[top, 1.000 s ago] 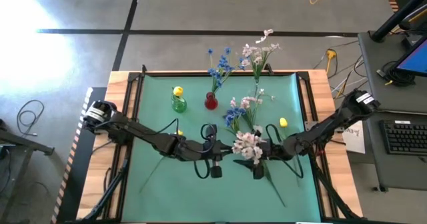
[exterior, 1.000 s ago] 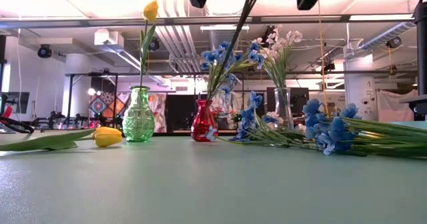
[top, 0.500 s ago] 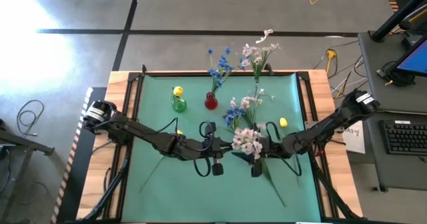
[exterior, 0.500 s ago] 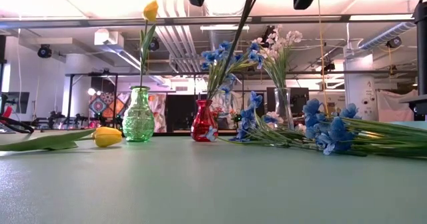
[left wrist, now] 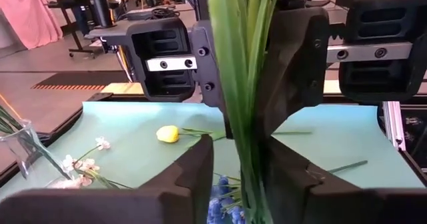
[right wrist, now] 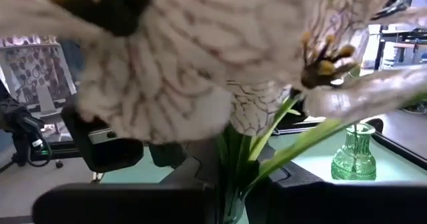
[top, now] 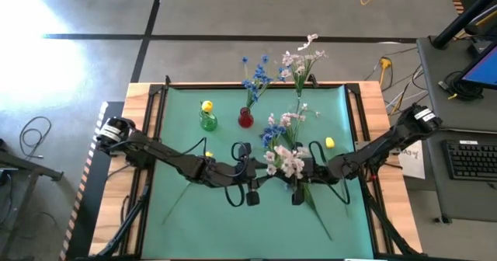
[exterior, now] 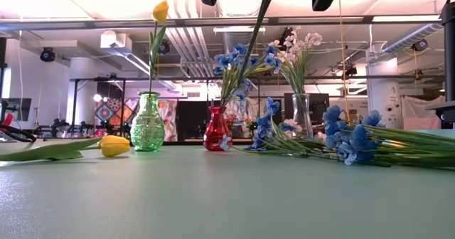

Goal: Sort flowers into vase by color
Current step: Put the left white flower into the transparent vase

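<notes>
Since a second ago the right tool (top: pixel 298 189) has closed on the pink-white spray's (top: pixel 283 161) stem above mid-bench while the left tool (top: pixel 250 189) begins loosening: a handover, readying the spray for the clear vase (exterior: pixel 301 116).

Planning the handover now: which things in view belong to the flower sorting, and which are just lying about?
Job: pink-white spray held between both grippers; green vase; red vase; clear vase; loose yellow tulip; loose blue flowers.

Lying about: keyboard; floor cables.
</notes>
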Controlling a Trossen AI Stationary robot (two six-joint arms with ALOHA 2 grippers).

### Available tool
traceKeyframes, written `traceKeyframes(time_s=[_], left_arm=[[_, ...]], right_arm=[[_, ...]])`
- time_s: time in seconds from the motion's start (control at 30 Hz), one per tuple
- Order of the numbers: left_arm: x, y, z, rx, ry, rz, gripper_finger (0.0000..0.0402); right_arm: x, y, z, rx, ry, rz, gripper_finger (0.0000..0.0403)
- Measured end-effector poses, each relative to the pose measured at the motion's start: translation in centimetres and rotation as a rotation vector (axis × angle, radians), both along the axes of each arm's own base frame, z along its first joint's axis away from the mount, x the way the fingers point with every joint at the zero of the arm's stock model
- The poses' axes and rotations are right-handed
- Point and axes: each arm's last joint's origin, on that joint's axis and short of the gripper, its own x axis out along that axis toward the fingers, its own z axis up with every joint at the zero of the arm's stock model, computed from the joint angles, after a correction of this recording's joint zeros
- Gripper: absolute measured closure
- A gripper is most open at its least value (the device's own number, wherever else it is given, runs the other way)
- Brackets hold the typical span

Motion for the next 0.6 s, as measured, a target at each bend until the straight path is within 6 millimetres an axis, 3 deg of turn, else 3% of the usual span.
traceKeyframes(time_s=[0.2, 0.33, 0.6], left_arm=[[-1.2, -0.4, 0.7, 0.005, 0.06, -0.016, 0.0256], [-2.7, -0.2, 1.3, -0.033, 0.146, -0.005, 0.0241], [-5.4, 0.8, 1.6, -0.186, 0.304, 0.087, 0.0242]], right_arm=[[-0.7, -0.4, 1.4, 0.02, -0.038, -0.012, 0.0375], [-1.9, -1.4, 2.9, 0.003, -0.044, -0.129, 0.0375], [-3.7, -5.0, 8.1, -0.045, 0.008, -0.37, 0.0374]])
